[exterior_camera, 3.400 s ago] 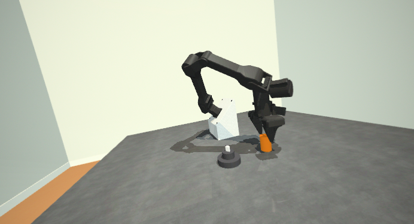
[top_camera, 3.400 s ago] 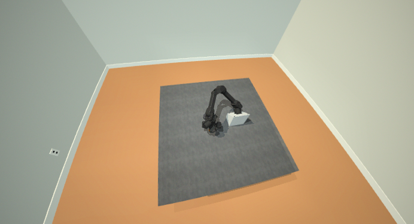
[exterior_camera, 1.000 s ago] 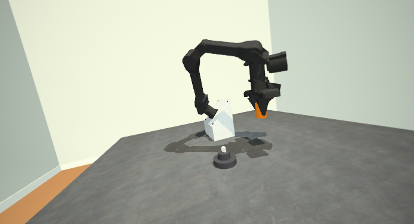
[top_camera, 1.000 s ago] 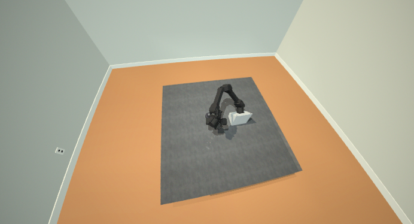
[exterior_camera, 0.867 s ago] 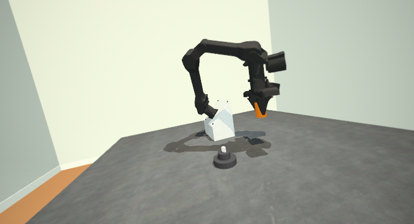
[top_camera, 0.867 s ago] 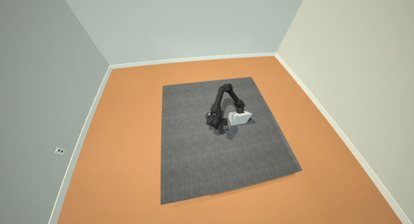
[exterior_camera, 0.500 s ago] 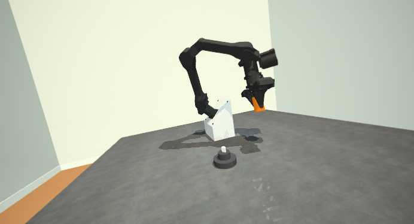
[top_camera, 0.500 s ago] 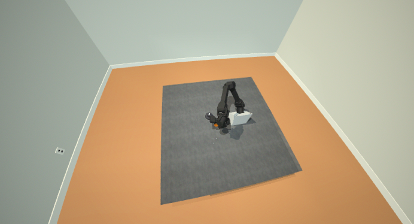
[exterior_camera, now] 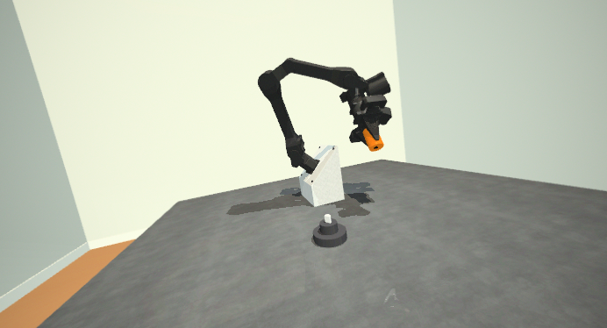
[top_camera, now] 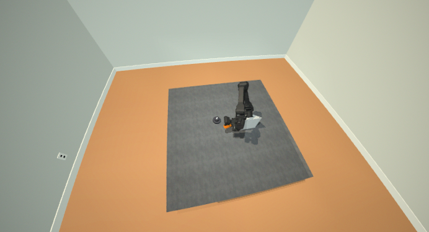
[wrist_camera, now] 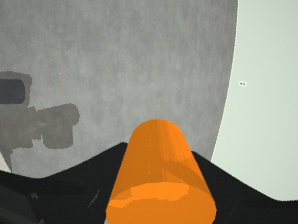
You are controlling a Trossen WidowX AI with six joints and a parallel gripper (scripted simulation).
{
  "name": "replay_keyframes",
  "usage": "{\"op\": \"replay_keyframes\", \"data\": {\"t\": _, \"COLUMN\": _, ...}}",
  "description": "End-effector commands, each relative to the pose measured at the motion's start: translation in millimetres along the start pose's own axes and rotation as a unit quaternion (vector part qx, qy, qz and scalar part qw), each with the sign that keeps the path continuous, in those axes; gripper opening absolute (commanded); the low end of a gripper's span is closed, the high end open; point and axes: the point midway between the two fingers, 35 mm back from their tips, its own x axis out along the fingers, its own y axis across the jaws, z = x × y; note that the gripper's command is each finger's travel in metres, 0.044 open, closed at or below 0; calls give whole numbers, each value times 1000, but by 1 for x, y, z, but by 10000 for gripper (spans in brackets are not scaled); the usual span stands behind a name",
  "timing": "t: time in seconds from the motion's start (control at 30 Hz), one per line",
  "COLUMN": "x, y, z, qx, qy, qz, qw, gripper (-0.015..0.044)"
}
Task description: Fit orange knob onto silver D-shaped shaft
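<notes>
My gripper is shut on the orange knob and holds it high above the table. The knob is tilted in the exterior view, its lower end pointing down and to the right, with a dark hole visible in that end. The dark round pedestal stands on the table, lower and to the left of the knob in the exterior view. Its short silver shaft points up, bare. I cannot make out the shaft's flat side. The wrist view does not show the pedestal.
The arm's white wedge-shaped base stands behind the pedestal in the exterior view. The grey table top carries the arm's shadows. Its edge shows at the right in the wrist view.
</notes>
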Motion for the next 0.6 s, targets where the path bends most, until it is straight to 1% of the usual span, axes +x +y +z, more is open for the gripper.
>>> {"op": "replay_keyframes", "data": {"t": 0.0, "x": -13, "y": -4, "z": -3, "qx": 10, "qy": -3, "qz": -54, "qw": 998, "gripper": 0}}
{"op": "replay_keyframes", "data": {"t": 0.33, "x": -36, "y": -6, "z": -6, "qx": 10, "qy": -3, "qz": -156, "qw": 988, "gripper": 0}}
{"op": "replay_keyframes", "data": {"t": 0.57, "x": -37, "y": -6, "z": -6, "qx": 10, "qy": -3, "qz": -159, "qw": 987, "gripper": 0}}
